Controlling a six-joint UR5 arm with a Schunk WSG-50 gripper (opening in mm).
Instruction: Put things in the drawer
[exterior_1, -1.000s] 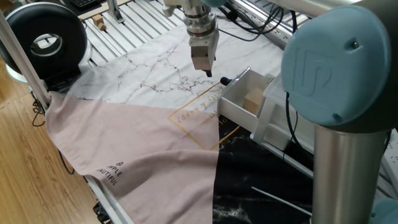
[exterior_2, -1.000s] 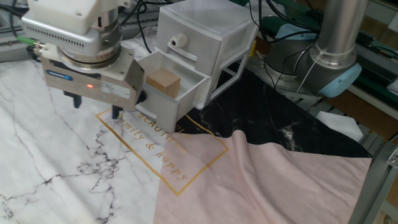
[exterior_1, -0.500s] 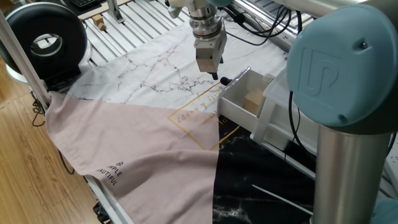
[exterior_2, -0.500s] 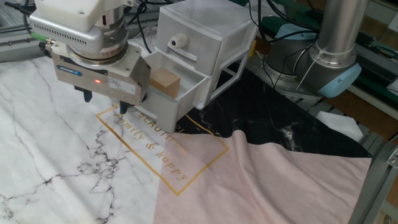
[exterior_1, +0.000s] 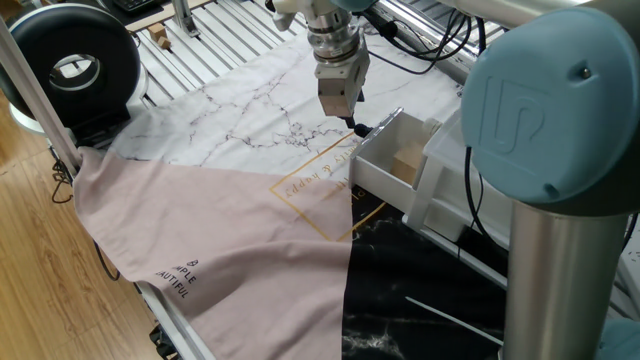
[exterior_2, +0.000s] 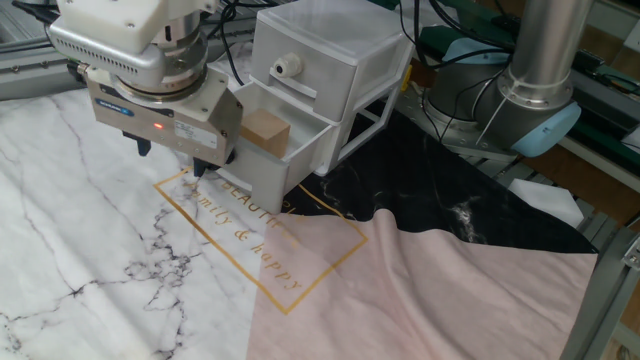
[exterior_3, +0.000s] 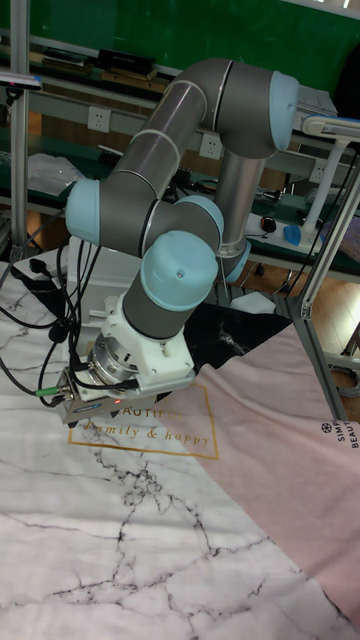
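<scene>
The white drawer (exterior_2: 262, 172) stands pulled out of the white cabinet (exterior_2: 335, 60), and the tan wooden cube (exterior_2: 262, 130) lies inside it. The one fixed view also shows the cube (exterior_1: 407, 163) in the open drawer (exterior_1: 378, 165), whose black knob (exterior_1: 362, 130) points toward the gripper. My gripper (exterior_2: 168, 160) hangs low over the marble cloth just in front of the drawer's front panel, open, with nothing between its fingers. Its tip (exterior_1: 347, 120) is right beside the knob. In the tall fixed view the arm hides the drawer, and the gripper (exterior_3: 100, 400) sits over the gold lettering.
A pink cloth (exterior_1: 210, 250) and a black marble cloth (exterior_2: 470, 200) cover the table in front of the cabinet. A black round device (exterior_1: 70, 65) stands at the far left. The arm's column (exterior_2: 540, 70) rises behind the cabinet, with cables around it.
The gripper has moved closer to the drawer's front and knob, staying low over the cloth. The drawer and the cube have not moved.
</scene>
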